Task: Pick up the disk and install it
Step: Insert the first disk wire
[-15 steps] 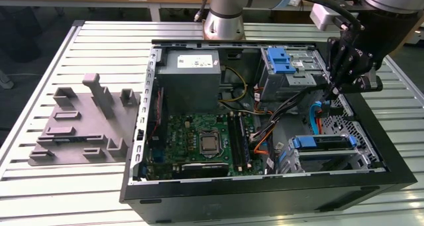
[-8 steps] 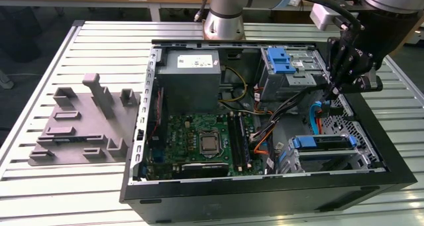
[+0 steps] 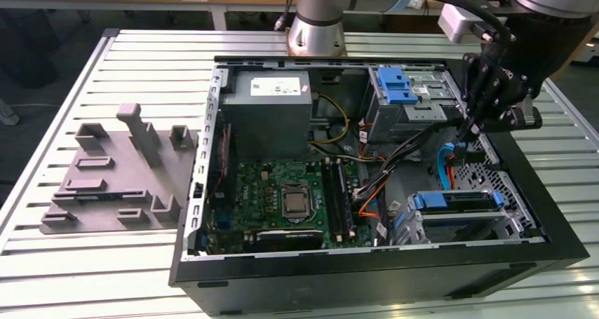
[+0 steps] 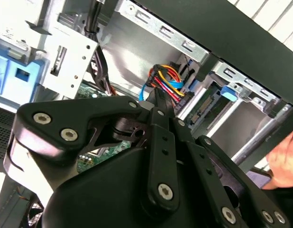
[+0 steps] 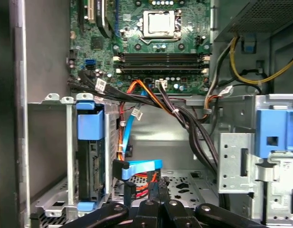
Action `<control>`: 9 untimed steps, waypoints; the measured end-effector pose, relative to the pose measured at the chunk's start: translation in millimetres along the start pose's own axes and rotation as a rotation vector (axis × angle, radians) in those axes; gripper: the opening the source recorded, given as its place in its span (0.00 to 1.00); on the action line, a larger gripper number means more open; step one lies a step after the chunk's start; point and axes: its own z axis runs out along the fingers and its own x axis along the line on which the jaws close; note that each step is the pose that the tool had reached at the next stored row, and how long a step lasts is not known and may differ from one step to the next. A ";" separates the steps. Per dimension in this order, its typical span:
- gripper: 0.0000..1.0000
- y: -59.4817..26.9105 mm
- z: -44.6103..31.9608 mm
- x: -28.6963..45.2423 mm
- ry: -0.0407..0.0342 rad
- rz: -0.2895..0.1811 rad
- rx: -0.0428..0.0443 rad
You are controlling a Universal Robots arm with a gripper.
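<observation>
The black multi-link gripper [image 3: 473,126] is lowered into the open black tower computer case [image 3: 374,284], at the upper right of the exterior view. In both wrist views its fingers [image 4: 161,111] are drawn together at the tips. No disk is between them, and whether a cable strand is pinched there cannot be told.

The disk [image 3: 456,201], a flat grey metal drive with blue plastic rails, sits in the metal drive cage at the lower right of the exterior view, apart from the gripper. In the first wrist view the disk [image 5: 91,156] stands slotted into that cage.

Judgement: the disk appears seated and the installation step is near its end. The blue flat data cable [image 5: 141,166] lies just beside the fingertips, so any further move calls for clearance from the wiring.
</observation>
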 end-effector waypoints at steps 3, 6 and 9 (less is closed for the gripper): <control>0.11 0.0 0.1 0.1 0.0119 0.000 0.0003; 0.11 0.0 -2.3 0.1 0.0126 0.000 0.0003; 0.11 -0.2 -6.2 0.3 0.0131 0.000 0.0003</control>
